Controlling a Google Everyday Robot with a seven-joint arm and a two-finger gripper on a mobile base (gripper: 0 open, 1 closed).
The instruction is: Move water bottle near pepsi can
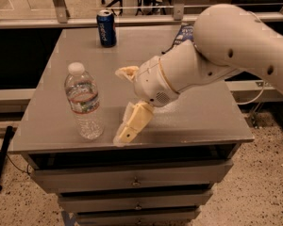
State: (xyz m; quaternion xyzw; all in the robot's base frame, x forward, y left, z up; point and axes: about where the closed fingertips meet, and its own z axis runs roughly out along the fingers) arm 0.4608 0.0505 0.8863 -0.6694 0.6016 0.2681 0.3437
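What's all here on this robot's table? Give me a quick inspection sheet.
Surface: grey table top, drawers below.
Job's things: water bottle upright front left; pepsi can upright at far edge, well apart.
Clutter: dark blue chip bag, mostly hidden behind the arm.
Grippers: gripper right of the bottle, jaws open, holding nothing.
Cables: light cable right of the table.
Surroundings: speckled floor, metal rail behind.

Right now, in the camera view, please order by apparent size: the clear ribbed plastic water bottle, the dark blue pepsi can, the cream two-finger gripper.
1. Water bottle and gripper, which hangs open beside it near the front of the table: alike, not ranked.
2. Pepsi can: smallest, though it stands farthest back.
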